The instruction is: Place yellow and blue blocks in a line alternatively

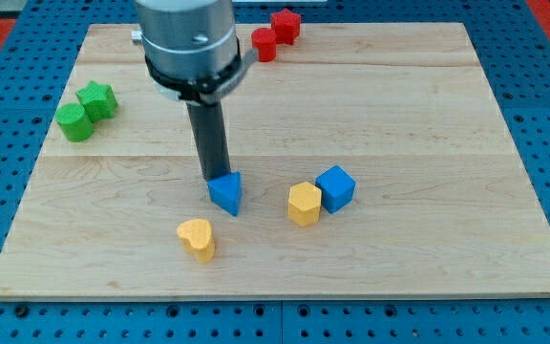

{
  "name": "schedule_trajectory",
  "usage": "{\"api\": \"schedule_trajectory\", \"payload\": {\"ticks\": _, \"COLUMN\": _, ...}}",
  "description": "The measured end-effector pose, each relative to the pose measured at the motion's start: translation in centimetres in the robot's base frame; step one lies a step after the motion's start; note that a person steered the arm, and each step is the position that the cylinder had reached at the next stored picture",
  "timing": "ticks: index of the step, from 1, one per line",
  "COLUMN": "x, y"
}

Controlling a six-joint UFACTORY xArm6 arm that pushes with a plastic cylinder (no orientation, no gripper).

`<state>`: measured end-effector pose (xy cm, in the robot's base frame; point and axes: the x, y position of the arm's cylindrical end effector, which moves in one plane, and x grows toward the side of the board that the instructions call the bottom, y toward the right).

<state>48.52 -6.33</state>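
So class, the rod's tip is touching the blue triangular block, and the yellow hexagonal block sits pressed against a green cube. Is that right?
Not quite. The camera view shows my tip at the blue triangular block, but the yellow hexagonal block is pressed against a blue cube, not a green one. The green blocks lie far off at the view's left.

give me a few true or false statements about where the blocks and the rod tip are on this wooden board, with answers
1. My tip is at the top edge of the blue triangular block. True.
2. The yellow hexagonal block touches the blue cube. True.
3. The yellow heart-shaped block sits between the two blue blocks. False: it lies apart, toward the view's bottom, below and left of the blue triangular block.
4. The two green blocks are at the view's right. False: they sit together near the wooden board's left edge.
5. The two red blocks are near the view's top edge of the board. True.
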Motion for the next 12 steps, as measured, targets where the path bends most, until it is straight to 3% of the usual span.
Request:
{"api": "schedule_trajectory", "payload": {"ticks": 1, "x": 1.7, "y": 1.0}}
{"api": "schedule_trajectory", "payload": {"ticks": 2, "x": -5.1, "y": 5.3}}
{"api": "schedule_trajectory", "payload": {"ticks": 3, "x": -5.3, "y": 13.9}}
{"api": "schedule_trajectory", "payload": {"ticks": 4, "x": -1.9, "y": 15.8}}
{"api": "schedule_trajectory", "payload": {"ticks": 5, "x": 0.0, "y": 14.5}}
{"api": "schedule_trajectory", "payload": {"ticks": 6, "x": -3.2, "y": 13.5}}
{"api": "schedule_trajectory", "payload": {"ticks": 9, "x": 2.6, "y": 9.2}}
{"api": "schedule_trajectory", "payload": {"ticks": 10, "x": -1.1, "y": 8.9}}
{"api": "schedule_trajectory", "payload": {"ticks": 12, "x": 5.3, "y": 6.4}}
